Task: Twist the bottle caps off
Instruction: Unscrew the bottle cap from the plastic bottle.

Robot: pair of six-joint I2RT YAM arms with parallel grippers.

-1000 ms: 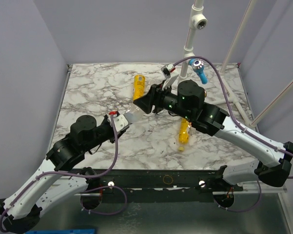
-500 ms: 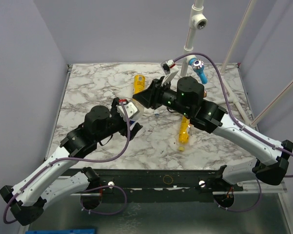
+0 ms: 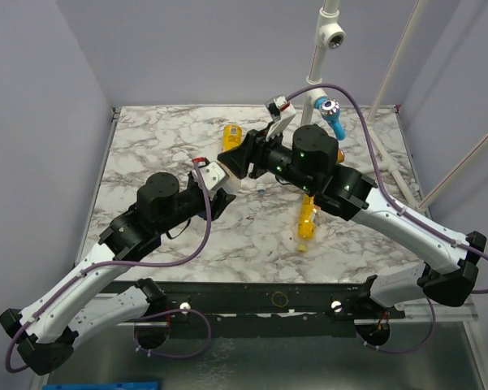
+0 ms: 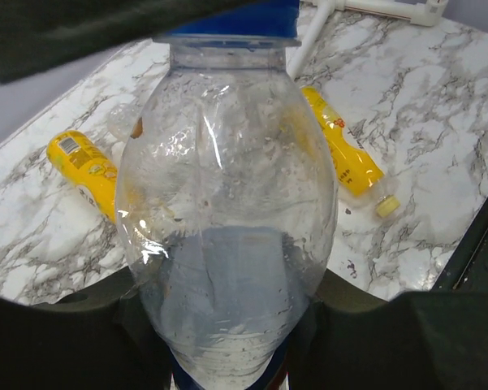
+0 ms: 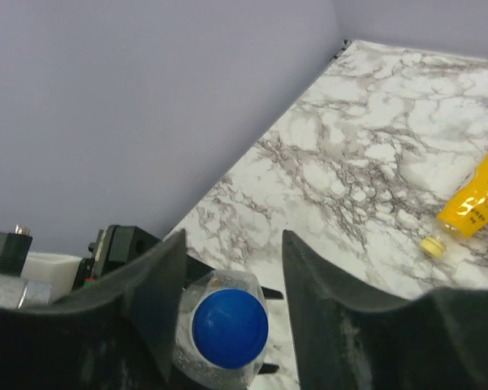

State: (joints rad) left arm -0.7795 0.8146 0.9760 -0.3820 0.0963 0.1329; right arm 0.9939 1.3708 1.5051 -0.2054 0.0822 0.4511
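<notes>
the left gripper [image 4: 227,329] is clenched on the lower body of a clear, rounded plastic bottle [image 4: 227,203], its dark fingers [image 4: 81,325] pressed in on either side, and it holds the bottle up off the white grey-veined marble tabletop [image 4: 438,106]. droplets cling inside the bottle's wall, and a strip of blue shows at its gripped end. the bottle's neck points away from this gripper, toward the right gripper [image 5: 234,236].

the right gripper faces it head-on above the middle of the table. its two black fingers [image 5: 154,284] stand on either side of the small round blue screw cap [image 5: 230,327], which is on the bottle's neck. a slim gap shows between the cap and the finger on the side toward the open table, so the jaws straddle the cap without clamping it; on the other side the bottle's shoulder lies close against the finger.

two yellow-orange-labelled plastic bottles lie flat on the marble. one [image 4: 81,166] lies toward the far side, just beyond the two grippers. the other [image 4: 345,158] lies nearer the front edge, below the right arm in the overhead view, with its small yellow cap [image 4: 387,207] on and pointing toward the near edge. a blue-labelled bottle [image 3: 337,122] lies at the far right, beside the foot of a white post [image 3: 317,61]. a plain lilac wall [image 5: 146,97] bounds the table on the left.
</notes>
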